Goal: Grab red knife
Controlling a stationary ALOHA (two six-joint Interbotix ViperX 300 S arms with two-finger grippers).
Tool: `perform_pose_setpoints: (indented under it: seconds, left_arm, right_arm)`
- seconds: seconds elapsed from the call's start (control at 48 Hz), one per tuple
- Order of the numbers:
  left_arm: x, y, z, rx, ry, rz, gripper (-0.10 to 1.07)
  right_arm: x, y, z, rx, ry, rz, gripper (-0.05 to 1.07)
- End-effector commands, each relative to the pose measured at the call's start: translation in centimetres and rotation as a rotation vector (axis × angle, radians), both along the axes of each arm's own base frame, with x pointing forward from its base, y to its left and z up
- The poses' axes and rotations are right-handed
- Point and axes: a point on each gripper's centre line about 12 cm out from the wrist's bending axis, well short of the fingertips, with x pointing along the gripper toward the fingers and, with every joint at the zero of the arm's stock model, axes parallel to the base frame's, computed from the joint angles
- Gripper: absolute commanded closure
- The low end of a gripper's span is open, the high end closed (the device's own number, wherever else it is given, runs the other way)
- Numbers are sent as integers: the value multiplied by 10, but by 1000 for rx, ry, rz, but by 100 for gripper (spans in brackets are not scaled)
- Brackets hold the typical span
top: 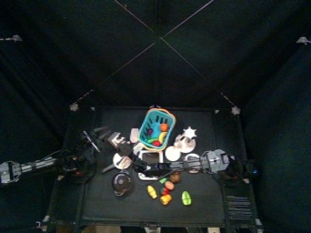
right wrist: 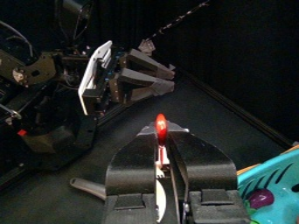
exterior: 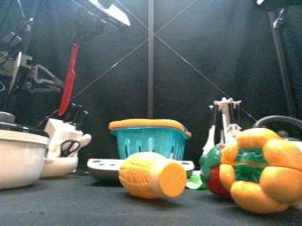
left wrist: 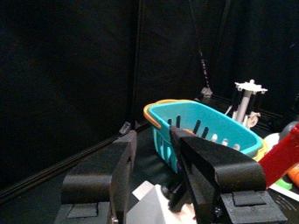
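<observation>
already the right gripper (right wrist: pixel 160 166) was clamped on the red knife (right wrist: pixel 162 131), raised well clear of the teal basket (exterior: pixel 150 139). the thin pinch could let it twist and slip out. the left gripper (left wrist: pixel 163 162) hung open beside the basket.
</observation>
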Motion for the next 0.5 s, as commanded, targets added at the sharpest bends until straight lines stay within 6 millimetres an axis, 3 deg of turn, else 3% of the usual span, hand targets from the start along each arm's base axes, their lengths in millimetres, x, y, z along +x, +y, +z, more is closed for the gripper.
perform_pose_setpoints:
  seconds: [0.0, 0.479]
  left_arm:
    - [2, 0, 5, 10, -9, -2, 21]
    - [2, 0, 3, 2, 3, -10, 21]
  right_arm:
    - [-21, -1, 46, -10, -77, -6, 71]
    - [-40, 10, 49, -26, -45, 6, 71]
